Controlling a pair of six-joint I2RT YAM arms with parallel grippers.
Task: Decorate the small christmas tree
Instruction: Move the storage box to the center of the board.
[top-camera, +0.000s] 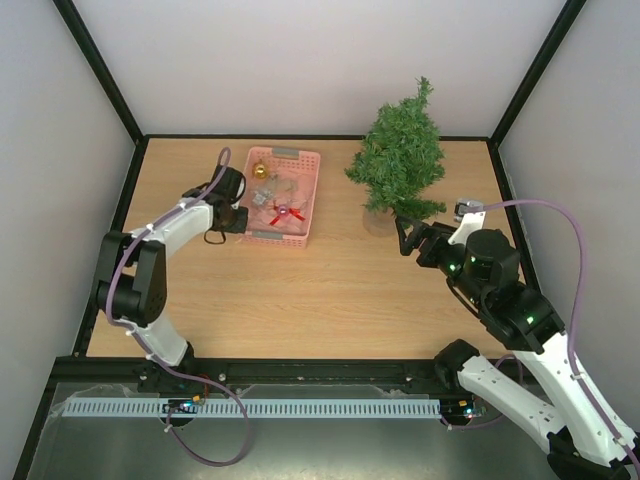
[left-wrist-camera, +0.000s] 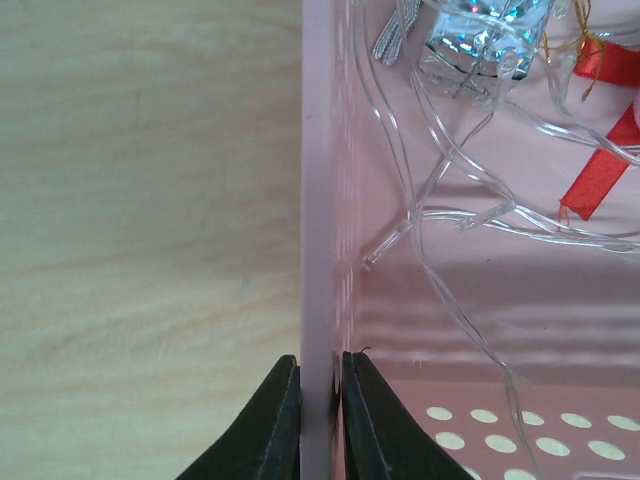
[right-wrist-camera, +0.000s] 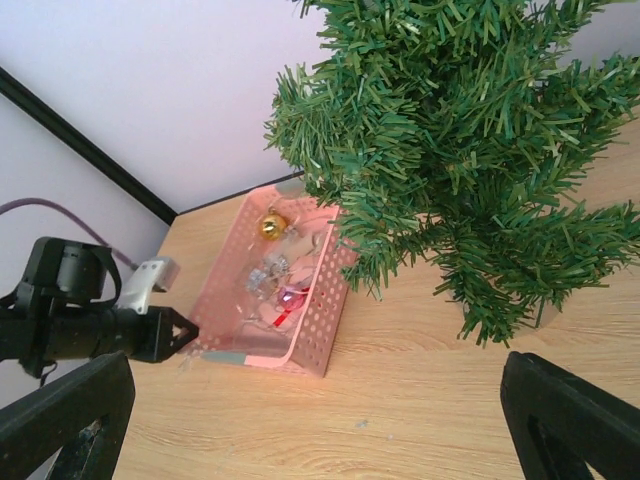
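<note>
The small christmas tree (top-camera: 401, 152) stands at the back right on a pale base; its green branches fill the top of the right wrist view (right-wrist-camera: 470, 150). The pink basket (top-camera: 304, 210) left of it holds a gold ball (right-wrist-camera: 270, 226), a silvery ornament (left-wrist-camera: 480, 40), a red ribbon (left-wrist-camera: 600, 170) and a clear light string (left-wrist-camera: 450, 200). My left gripper (top-camera: 238, 217) is shut on the basket's left wall (left-wrist-camera: 320, 200), one finger on each side (left-wrist-camera: 320, 378). My right gripper (top-camera: 408, 238) is open and empty (right-wrist-camera: 315, 400), just in front of the tree's base.
White walls with black frame bars enclose the wooden table (top-camera: 300, 300) at the back and sides. The tree stands near the back right corner. Bare wood lies between the basket and the tree and toward the near edge.
</note>
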